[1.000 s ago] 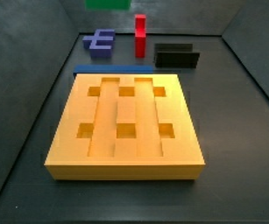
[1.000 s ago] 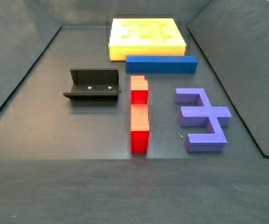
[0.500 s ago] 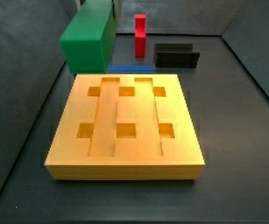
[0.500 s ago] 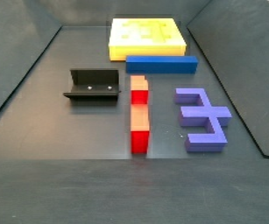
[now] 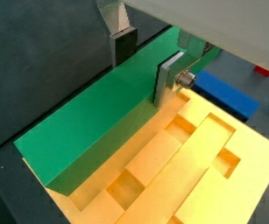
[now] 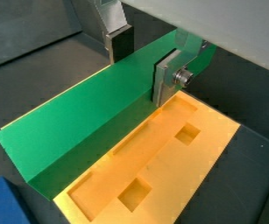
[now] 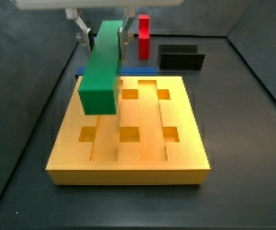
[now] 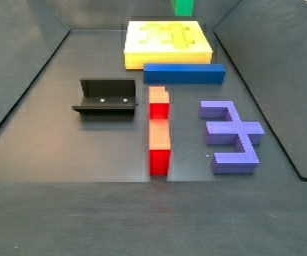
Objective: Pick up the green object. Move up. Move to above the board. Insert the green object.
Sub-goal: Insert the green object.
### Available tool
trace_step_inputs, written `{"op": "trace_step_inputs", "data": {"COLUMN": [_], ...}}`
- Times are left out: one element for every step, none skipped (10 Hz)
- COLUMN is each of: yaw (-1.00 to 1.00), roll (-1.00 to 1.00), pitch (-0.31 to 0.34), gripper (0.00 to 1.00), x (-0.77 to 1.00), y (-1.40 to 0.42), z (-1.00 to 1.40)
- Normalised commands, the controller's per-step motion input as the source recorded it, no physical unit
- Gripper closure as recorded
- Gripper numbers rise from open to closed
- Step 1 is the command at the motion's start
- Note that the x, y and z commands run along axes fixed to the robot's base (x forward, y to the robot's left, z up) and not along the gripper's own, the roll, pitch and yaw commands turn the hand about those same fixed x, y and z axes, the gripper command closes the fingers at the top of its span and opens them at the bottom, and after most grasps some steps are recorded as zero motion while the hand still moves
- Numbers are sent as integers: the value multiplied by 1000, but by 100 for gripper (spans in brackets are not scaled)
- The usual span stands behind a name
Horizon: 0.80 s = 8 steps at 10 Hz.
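Observation:
My gripper (image 7: pixel 98 36) is shut on the green object (image 7: pixel 102 67), a long flat green bar held on edge. In a side view the bar hangs above the left part of the board (image 7: pixel 128 148), an orange-yellow slab with grooves and square recesses. In both wrist views the silver fingers (image 5: pixel 169 77) (image 6: pixel 168 77) clamp the green bar (image 5: pixel 95 127) (image 6: pixel 84 127) across its thickness, with the board (image 5: pixel 189 175) (image 6: pixel 160 171) below and beside it. In a side view only a green tip (image 8: pixel 185 6) shows above the board (image 8: pixel 169 42).
A blue bar (image 8: pixel 185 73) lies against the board's end and also shows in a wrist view (image 5: pixel 230 94). An upright red post (image 7: pixel 144 36), the black fixture (image 7: pixel 181 57) and a purple comb-shaped piece (image 8: pixel 232 135) stand beyond it. Dark walls enclose the floor.
The green bar, held in my gripper, has come down from the far upper edge of the side view and moved forward to hang over the board's left part.

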Motion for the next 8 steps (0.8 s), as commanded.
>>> {"op": "trace_step_inputs", "data": {"yaw": [23, 26, 0, 0, 34, 80, 66, 77], "roll": [7, 96, 156, 153, 117, 70, 86, 127], "pitch": [-43, -63, -39, -37, -27, -27, -11, 0], "gripper": [100, 100, 100, 100, 100, 100, 100, 100], "x": [0, 0, 0, 0, -11, 0, -54, 0], "y": [-134, -134, -114, -71, -9, -17, 0, 0], "z": [-817, -774, -743, -680, -620, -571, -517, -440]}}
